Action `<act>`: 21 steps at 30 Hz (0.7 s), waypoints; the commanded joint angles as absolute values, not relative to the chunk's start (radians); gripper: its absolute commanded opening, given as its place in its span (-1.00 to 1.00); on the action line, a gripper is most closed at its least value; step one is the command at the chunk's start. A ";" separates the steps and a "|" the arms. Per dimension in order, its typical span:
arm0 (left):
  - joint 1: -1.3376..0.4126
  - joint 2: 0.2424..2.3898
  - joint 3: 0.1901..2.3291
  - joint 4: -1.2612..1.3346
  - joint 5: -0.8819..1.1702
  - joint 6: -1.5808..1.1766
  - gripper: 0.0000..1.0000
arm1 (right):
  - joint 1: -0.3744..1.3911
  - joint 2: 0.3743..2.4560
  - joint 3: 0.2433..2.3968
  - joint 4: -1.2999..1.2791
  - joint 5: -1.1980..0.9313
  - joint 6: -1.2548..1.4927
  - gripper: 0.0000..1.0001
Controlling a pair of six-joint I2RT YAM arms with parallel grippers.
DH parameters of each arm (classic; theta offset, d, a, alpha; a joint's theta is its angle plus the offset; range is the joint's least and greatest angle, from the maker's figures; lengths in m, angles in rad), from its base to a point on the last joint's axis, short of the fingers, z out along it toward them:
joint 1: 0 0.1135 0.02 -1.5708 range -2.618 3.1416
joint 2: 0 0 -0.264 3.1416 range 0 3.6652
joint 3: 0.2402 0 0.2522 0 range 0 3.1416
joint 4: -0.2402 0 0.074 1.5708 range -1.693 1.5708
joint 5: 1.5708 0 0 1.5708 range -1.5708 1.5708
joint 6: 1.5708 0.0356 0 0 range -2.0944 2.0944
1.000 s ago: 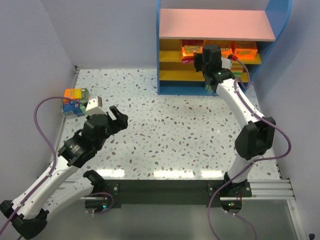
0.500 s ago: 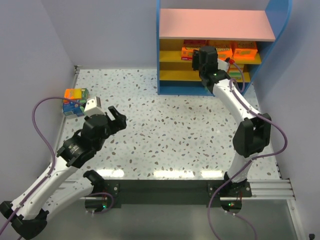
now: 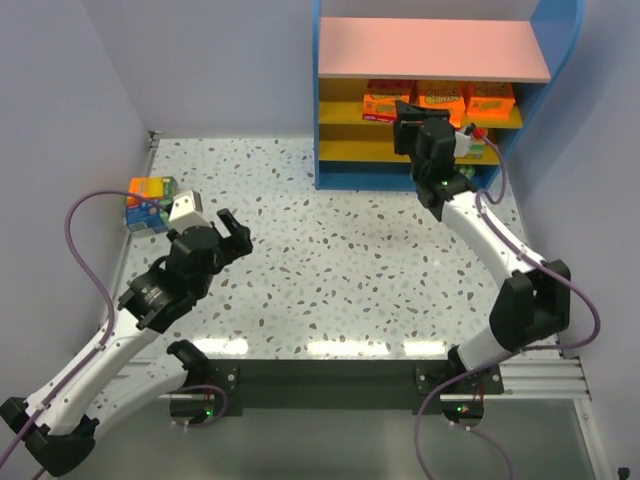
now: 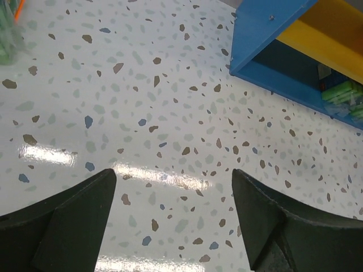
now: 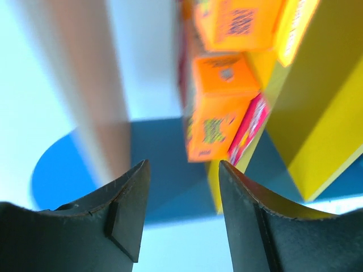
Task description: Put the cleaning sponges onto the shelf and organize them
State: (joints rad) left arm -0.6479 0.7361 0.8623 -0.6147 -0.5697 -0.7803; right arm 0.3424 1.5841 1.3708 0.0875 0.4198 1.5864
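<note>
Your right gripper (image 5: 182, 170) faces the shelf (image 3: 432, 48), spread and empty.
On its tier orange packs (image 3: 385, 100) sit in a row; your left gripper (image 4: 173, 178), also spread, seems poised for the leftover packs (image 3: 150, 202).

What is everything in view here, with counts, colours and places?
shelf: one, blue frame, pink top board, yellow tiers, far right of the table.
shelf packs: at least three, orange, in a row on the upper yellow tier; others are hidden behind the right gripper.
green sponges: count unclear, on the bottom tier.
table packs: small stack, orange and green above blue, far left edge; count unclear.
table: one, white, speckled.
left gripper: black, open, empty, over the table's left half.
right gripper: black, open, empty, at the shelf front.
</note>
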 commanded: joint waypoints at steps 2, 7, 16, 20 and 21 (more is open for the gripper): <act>-0.640 0.807 0.891 -0.496 -0.676 -0.695 0.78 | 0.348 1.381 1.220 0.323 0.269 1.422 0.13; -0.522 0.962 0.948 -0.424 -0.645 -0.601 0.80 | 0.357 1.230 1.007 0.350 0.002 1.258 0.18; -0.041 1.351 1.109 -0.313 -0.379 -0.590 0.76 | 0.419 1.066 0.770 0.135 -0.423 0.910 0.43; 0.145 1.456 1.126 -0.261 -0.293 -0.672 0.76 | 0.422 0.985 0.663 0.083 -0.459 0.844 0.53; 0.173 1.453 1.108 -0.233 -0.266 -0.708 0.76 | 0.422 0.982 0.640 0.074 -0.465 0.819 0.53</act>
State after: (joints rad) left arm 0.0818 1.4586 1.0893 -0.3344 -0.3595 -0.6369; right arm 0.4210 1.0256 0.6796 0.1192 -0.3676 0.9451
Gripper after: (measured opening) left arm 0.881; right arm 0.761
